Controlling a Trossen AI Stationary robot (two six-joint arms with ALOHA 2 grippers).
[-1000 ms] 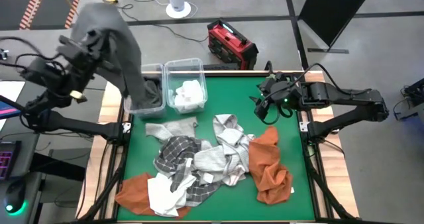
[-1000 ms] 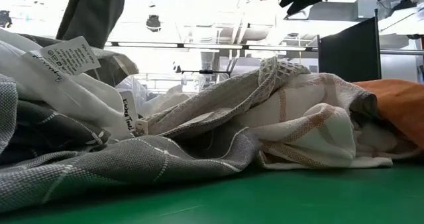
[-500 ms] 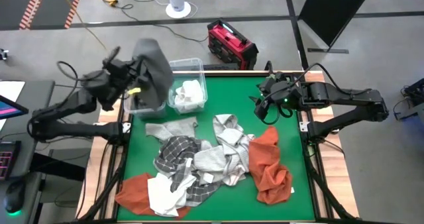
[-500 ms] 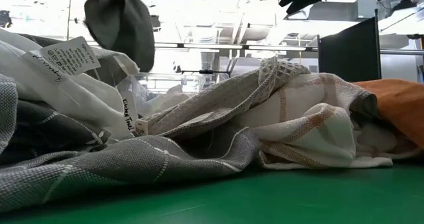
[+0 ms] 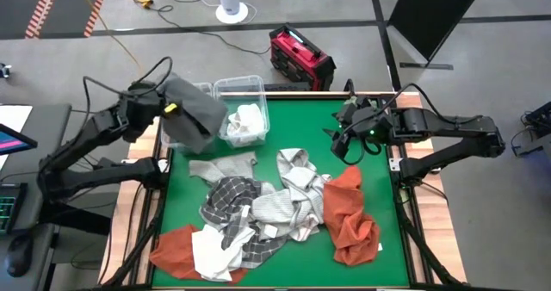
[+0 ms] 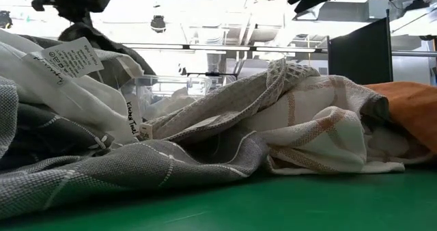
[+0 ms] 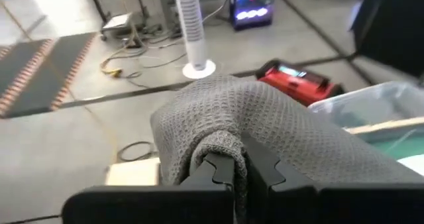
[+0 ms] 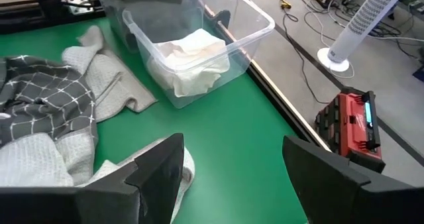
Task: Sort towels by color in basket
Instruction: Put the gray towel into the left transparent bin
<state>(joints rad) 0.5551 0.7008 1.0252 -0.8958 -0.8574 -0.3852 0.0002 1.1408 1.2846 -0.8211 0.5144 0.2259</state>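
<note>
High view shows the left gripper [image 5: 169, 110] clamped on a dark grey towel [image 5: 194, 114], which hangs over the left of two clear bins [image 5: 200, 91] at the table's far-left corner. The right bin [image 5: 241, 86] just beside it holds a white towel [image 5: 244, 121]. In the left wrist view the fingers [image 7: 215, 171] pinch a fold of the waffle-weave cloth [image 7: 265, 124], which drapes away forward.

To finish this drop well, the cloth's bulk should probably sit over the left bin's mouth before release, since a trailing edge could catch the rim or spill into the white towel's bin. Lowering a little first would likely help.

The right gripper [image 5: 349, 140] waits with jaws wide and empty near the table's far-right edge, beside the mixed pile of towels [image 5: 258, 209] that is left to sort.
</note>
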